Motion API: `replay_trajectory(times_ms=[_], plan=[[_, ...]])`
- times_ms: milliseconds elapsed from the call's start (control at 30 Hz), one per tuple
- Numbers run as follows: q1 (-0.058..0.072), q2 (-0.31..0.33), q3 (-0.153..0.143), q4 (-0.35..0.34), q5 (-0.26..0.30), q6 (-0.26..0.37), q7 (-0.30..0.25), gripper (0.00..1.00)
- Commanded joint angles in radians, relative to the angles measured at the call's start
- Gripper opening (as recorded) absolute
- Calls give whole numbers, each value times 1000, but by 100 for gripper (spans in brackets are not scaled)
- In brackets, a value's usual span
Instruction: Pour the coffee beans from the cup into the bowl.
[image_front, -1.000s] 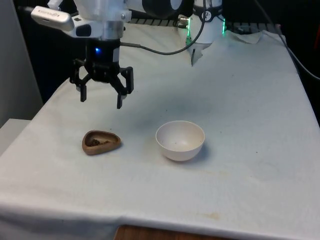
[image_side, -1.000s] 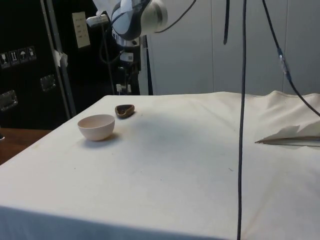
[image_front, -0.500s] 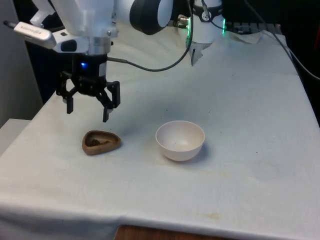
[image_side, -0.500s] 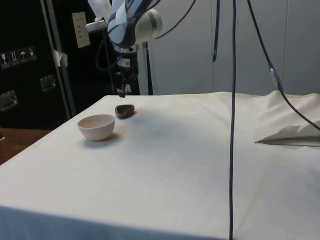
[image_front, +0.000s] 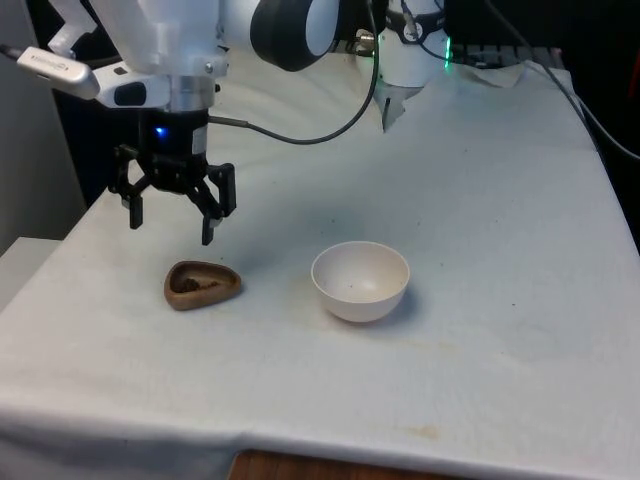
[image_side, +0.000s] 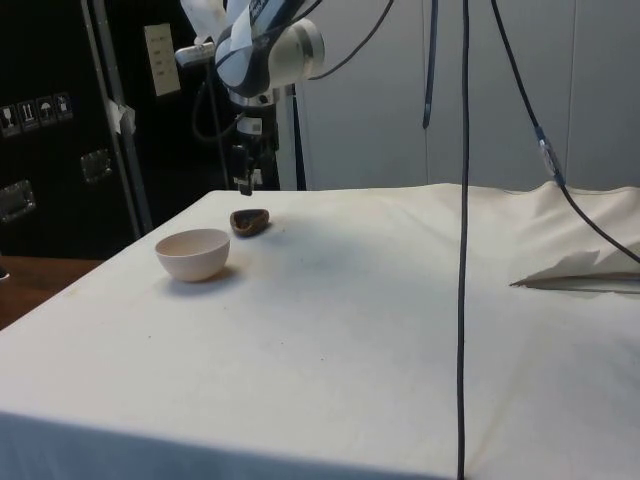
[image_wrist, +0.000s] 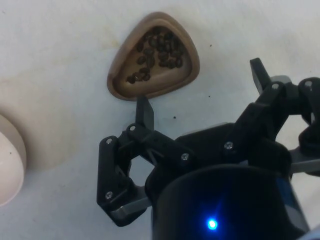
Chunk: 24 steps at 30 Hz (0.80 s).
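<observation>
A small brown wooden cup (image_front: 202, 285) of rounded triangular shape rests on the white cloth; it holds dark coffee beans (image_wrist: 156, 52). To its right in the front view stands a white bowl (image_front: 360, 280), which looks bare inside. My gripper (image_front: 172, 225) hangs open a little above the table, just behind the cup and slightly toward the front view's left. Nothing is between its fingers. In the side view the cup (image_side: 249, 220) lies beyond the bowl (image_side: 193, 253), with the gripper (image_side: 245, 187) over it. The wrist view has the cup (image_wrist: 154, 57) just past one fingertip (image_wrist: 143, 109).
A black cable (image_side: 463, 240) hangs down across the side view. Folded cloth (image_side: 580, 270) lies at the side view's right. The table's left edge (image_front: 70, 240) runs close to the gripper in the front view.
The gripper has come down and moved toward the front view's left, ending just behind the cup. It stays open. Cup and bowl have not moved.
</observation>
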<state>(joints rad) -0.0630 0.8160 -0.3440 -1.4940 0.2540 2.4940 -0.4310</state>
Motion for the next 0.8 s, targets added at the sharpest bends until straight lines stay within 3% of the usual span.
replay_trajectory(times_ms=[0, 633, 767], plan=[[-2, 2, 2, 2, 2, 0, -2, 100], [1, 32, -21, 36, 0, -19, -4, 100], [-6, 39, -26, 45, 1, -34, -12, 100]])
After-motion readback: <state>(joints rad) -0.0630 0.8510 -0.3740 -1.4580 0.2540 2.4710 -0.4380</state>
